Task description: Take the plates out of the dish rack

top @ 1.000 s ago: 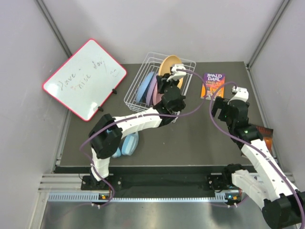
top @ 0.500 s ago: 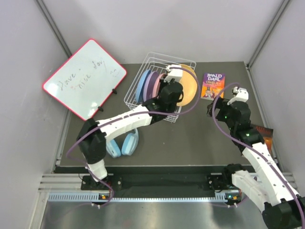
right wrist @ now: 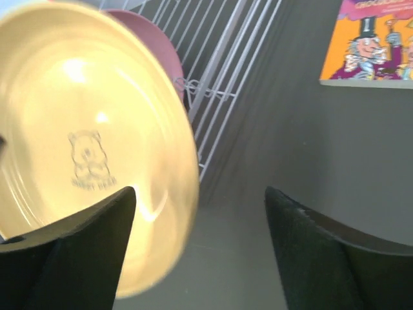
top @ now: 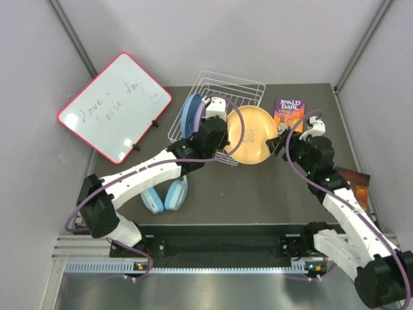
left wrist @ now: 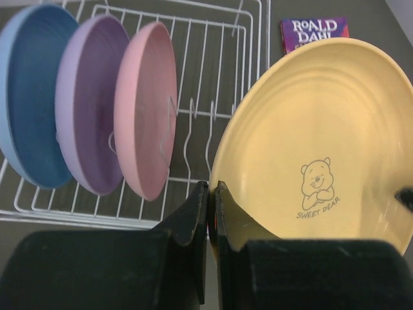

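Note:
My left gripper [left wrist: 211, 194] is shut on the near rim of the orange-yellow plate [left wrist: 322, 135], which hangs face up just right of the white dish rack [top: 245, 87]. From above, the left gripper [top: 226, 132] pinches the plate [top: 253, 134] at its left edge. The blue [left wrist: 32, 97], purple [left wrist: 87, 103] and pink [left wrist: 145, 110] plates stand upright in the rack [left wrist: 226, 39]. My right gripper [right wrist: 200, 188] is open, and the yellow plate's [right wrist: 84, 129] right edge lies between its fingers without touching them. It sits at the plate's right side [top: 279, 143].
A red-framed whiteboard [top: 116, 106] leans at the back left. Light blue headphones [top: 164, 194] lie under the left arm. A Roald Dahl book [top: 288, 115] lies right of the rack, and another book [top: 355, 181] lies at the mat's right edge.
The left arm has drawn the yellow plate out of the rack and swung it right, tilting it face up. The right gripper has moved left up to the plate's rim.

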Tool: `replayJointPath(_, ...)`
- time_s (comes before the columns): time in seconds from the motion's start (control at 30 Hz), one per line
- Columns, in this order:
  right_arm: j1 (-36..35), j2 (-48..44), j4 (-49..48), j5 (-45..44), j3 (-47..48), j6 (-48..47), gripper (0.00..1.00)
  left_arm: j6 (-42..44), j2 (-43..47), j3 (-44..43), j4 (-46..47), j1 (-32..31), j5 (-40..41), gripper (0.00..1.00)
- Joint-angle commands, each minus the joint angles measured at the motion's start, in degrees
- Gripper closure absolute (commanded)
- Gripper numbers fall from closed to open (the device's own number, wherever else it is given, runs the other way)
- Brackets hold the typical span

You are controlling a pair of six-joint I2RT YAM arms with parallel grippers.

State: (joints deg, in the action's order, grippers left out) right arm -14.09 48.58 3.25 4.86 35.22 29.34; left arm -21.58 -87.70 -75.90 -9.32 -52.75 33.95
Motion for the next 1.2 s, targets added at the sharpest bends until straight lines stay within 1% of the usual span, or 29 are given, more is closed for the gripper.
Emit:
replayJointPath(0.0, 0.02, 3.35, -9.48, 4.54, 0.37, 2.38, 0.37, -4.69, 6.04, 3.64, 2.55, 0.11, -6.79, 1.00)
replayJointPath(0.07, 0.11, 4.59, -10.97, 7.17, 0.11, 2.30, 0.54, -4.78, 7.62, 6.11, 5.17, 0.28, -10.55, 1.00)
replayJointPath(0.1, 0.20, 5.21, -11.85, 8.13, -0.24, 2.47, 0.77, -4.70, 7.98, 6.90, 5.89, 0.28, -11.45, 1.00)
replayJointPath(0.13, 0.37, 5.47, -11.86, 9.45, -0.33, 2.73, 0.91, -4.70, 8.25, 8.04, 6.42, 0.28, -11.89, 1.00)
replayJointPath(0.17, 0.55, 5.48, -11.77, 9.90, -0.42, 3.09, 1.00, -4.09, 8.68, 8.57, 7.81, 0.37, -12.59, 1.00)
replayJointPath(0.23, 1.25, 4.43, -10.72, 10.43, -1.12, 3.18, 1.00, -3.64, 8.86, 9.97, 8.70, 0.54, -14.61, 1.00)
replayJointPath(0.27, 1.69, 3.72, -9.76, 10.08, -1.38, 3.00, 1.00, -3.12, 9.21, 10.50, 8.88, 0.63, -15.23, 0.93)
replayJointPath(0.3, 2.04, 1.80, -7.92, 8.86, -1.47, 3.00, 1.00, -2.68, 9.39, 10.86, 10.71, 0.63, -16.37, 0.81)
replayJointPath(0.33, 3.00, 0.57, -3.99, 5.89, -1.56, 3.00, 1.00, -2.50, 9.48, 11.29, 10.64, 0.63, -16.29, 0.55)
replayJointPath(0.4, 4.24, -3.81, 0.16, 3.41, -2.00, 2.30, 1.00, -2.24, 9.92, 11.74, 10.29, 0.72, -15.85, 0.22)
replayJointPath(0.43, 5.72, -5.15, 3.31, 0.79, -1.83, 2.12, 1.00, -1.97, 10.27, 12.09, 9.85, 0.72, -14.89, 0.12)
replayJointPath(0.47, 6.52, -6.38, 8.57, -0.37, -1.65, 1.34, 1.00, -1.71, 10.79, 12.35, 9.59, 0.89, -14.10, 0.01)
replayJointPath(0.5, 7.31, -8.30, 11.93, -1.60, -0.87, 0.90, 1.00, -1.45, 11.14, 12.61, 9.59, 0.98, -13.05, 0.01)
replayJointPath(0.53, 8.45, -9.19, 14.74, -4.05, -0.68, 0.72, 1.00, -1.36, 11.67, 13.49, 7.67, 1.16, -10.95, 0.01)
replayJointPath(0.57, 8.81, -9.90, 19.04, -4.51, -0.68, 0.37, 1.00, -1.27, 12.89, 13.93, 7.30, 1.42, -9.88, 0.01)
replayJointPath(0.63, 8.99, -11.13, 21.61, -7.48, -1.38, 0.71, 1.00, -0.39, 14.48, 15.85, 8.35, 1.69, -8.39, 0.01)
replayJointPath(0.7, 9.16, -10.96, 24.25, -9.60, -2.00, 1.85, 1.00, 1.01, 17.20, 17.18, 8.80, 1.78, -4.96, 0.01)
replayJointPath(0.77, 9.16, -10.17, 24.79, -12.50, -2.61, 3.08, 1.00, 3.11, 19.22, 18.50, 11.77, 2.12, -1.72, 0.01)
replayJointPath(0.87, 9.34, -6.75, 22.95, -14.35, -4.02, 3.79, 1.00, 6.19, 20.38, 18.16, 12.22, 3.27, 1.19, 0.01)
replayJointPath(0.9, 9.51, -4.48, 20.51, -14.62, -4.80, 3.79, 1.00, 6.90, 20.46, 17.81, 12.40, 3.70, 1.55, 0.01)
replayJointPath(0.97, 9.87, -1.74, 17.78, -14.79, -5.51, 3.88, 1.00, 8.22, 20.20, 17.54, 13.18, 5.55, 1.29, 0.01)
replayJointPath(1.0, 10.13, 1.23, 16.54, -14.53, -5.86, 3.88, 1.00, 8.49, 20.11, 17.36, 13.36, 6.25, 0.68, 0.01)
replayJointPath(1.03, 10.22, 2.74, 13.92, -14.53, -6.04, 3.88, 1.00, 8.58, 19.68, 17.36, 13.63, 7.39, 0.15, 0.01)
replayJointPath(1.1, 10.74, 6.68, 12.49, -13.75, -5.96, 3.62, 1.00, 9.10, 18.97, 17.45, 14.59, 8.28, -1.08, 0.01)
replayJointPath(1.17, 10.83, 8.19, 9.95, -13.56, -6.13, 3.44, 1.00, 10.15, 17.83, 17.54, 15.56, 8.54, -1.26, 0.01)
